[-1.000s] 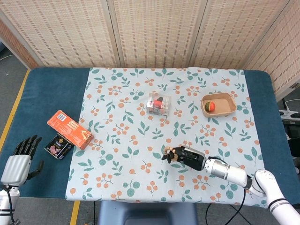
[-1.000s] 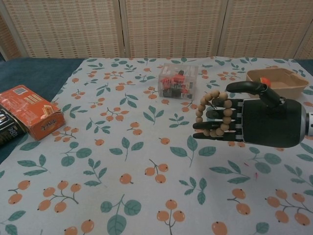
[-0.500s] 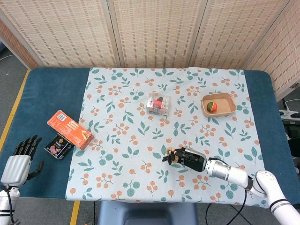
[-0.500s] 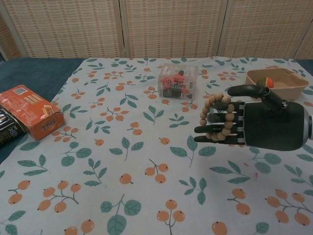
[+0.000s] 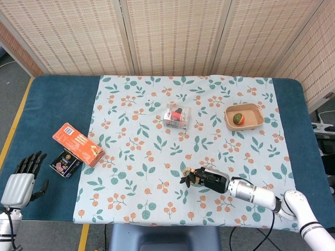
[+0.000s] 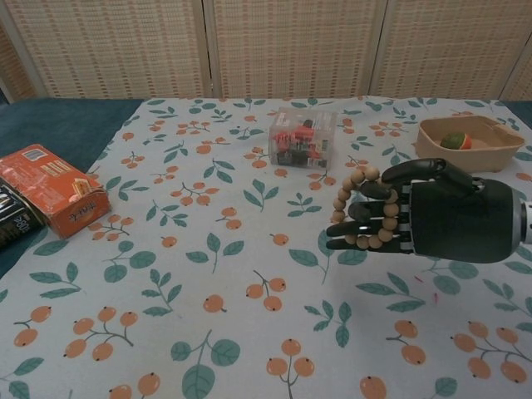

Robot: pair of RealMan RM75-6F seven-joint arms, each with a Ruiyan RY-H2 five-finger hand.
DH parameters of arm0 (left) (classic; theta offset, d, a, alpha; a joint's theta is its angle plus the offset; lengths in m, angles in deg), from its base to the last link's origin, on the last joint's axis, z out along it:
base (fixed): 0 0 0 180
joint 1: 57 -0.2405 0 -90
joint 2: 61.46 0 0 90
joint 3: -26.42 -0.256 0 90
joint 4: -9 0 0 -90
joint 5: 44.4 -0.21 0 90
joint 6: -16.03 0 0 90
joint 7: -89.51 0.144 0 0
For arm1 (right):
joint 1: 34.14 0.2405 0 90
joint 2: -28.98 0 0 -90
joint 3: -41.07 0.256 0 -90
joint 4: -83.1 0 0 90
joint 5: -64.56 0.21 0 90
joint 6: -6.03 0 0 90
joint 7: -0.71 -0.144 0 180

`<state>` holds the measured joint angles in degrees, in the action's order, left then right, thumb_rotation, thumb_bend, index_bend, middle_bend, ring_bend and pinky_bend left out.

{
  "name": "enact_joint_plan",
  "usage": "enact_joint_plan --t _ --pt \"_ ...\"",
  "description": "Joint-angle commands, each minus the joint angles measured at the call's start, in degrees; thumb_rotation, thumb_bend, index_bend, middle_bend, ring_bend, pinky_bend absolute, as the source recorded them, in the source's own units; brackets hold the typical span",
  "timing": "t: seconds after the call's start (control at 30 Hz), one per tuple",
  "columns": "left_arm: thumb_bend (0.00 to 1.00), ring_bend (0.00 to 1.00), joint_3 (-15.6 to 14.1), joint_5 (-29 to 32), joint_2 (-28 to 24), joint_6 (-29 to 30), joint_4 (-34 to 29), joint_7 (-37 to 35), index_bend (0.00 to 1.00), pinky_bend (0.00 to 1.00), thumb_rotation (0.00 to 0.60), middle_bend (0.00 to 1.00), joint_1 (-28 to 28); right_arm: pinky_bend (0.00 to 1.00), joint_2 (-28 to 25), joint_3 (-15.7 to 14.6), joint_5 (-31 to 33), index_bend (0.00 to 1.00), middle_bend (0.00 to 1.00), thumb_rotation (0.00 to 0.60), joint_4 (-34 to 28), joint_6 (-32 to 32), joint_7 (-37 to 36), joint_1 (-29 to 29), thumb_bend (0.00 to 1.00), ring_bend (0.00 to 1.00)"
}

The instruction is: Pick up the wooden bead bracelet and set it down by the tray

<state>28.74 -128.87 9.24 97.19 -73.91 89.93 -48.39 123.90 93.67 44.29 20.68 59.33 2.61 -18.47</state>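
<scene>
Table with leaf-and-berry cloth [image 5: 157,151]: filling the centre of the head view, serving as the work surface.

Right hand [image 6: 432,218]: sitting at centre right of the chest view, raised off the cloth, fingers [image 6: 366,224] reaching toward frame left and threaded through the bracelet, thumb folding over the top, apparently to keep the loop from sliding off in transit.

Left hand [image 5: 21,180]: idling at lower left of the head view, fingers apart, holding nothing.

Orange carton [image 5: 77,144]: lying at left, beside a dark tin [image 5: 65,163].

Tray [image 5: 244,117]: standing at upper right, holding a small round fruit; it is well apart from the right hand, so the carry looks barely begun.

Clear box [image 6: 302,137]: resting at upper centre.

Wooden bead bracelet [image 6: 359,208]: hanging around the right hand's fingers, off the table.
</scene>
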Motion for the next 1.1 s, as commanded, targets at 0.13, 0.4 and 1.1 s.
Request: enact_joint_plan --t 0.13,0.4,1.1 --pt "0.47 0.00 0.0 -0.1 0.0 0.2 -0.1 0.0 0.00 0.11 0.600 0.00 -0.1 0.00 0.0 -0.4 -0.5 0.63 0.49 0.366 -0.2 -0.6 0.8 0.1 0.91 0.23" --pt "0.47 0.00 0.0 -0.1 -0.1 0.2 0.0 -0.2 0.00 0.11 0.600 0.00 0.0 0.00 -0.4 -0.5 -1.3 0.60 0.49 0.409 -1.6 -2.1 1.9 0.2 1.00 0.23" --pt "0.47 0.00 0.1 -0.2 -0.1 0.4 -0.2 0.0 0.00 0.11 0.600 0.00 -0.1 0.00 -0.3 -1.5 -3.6 0.42 0.45 0.329 0.1 -1.0 7.0 1.9 0.61 0.16"
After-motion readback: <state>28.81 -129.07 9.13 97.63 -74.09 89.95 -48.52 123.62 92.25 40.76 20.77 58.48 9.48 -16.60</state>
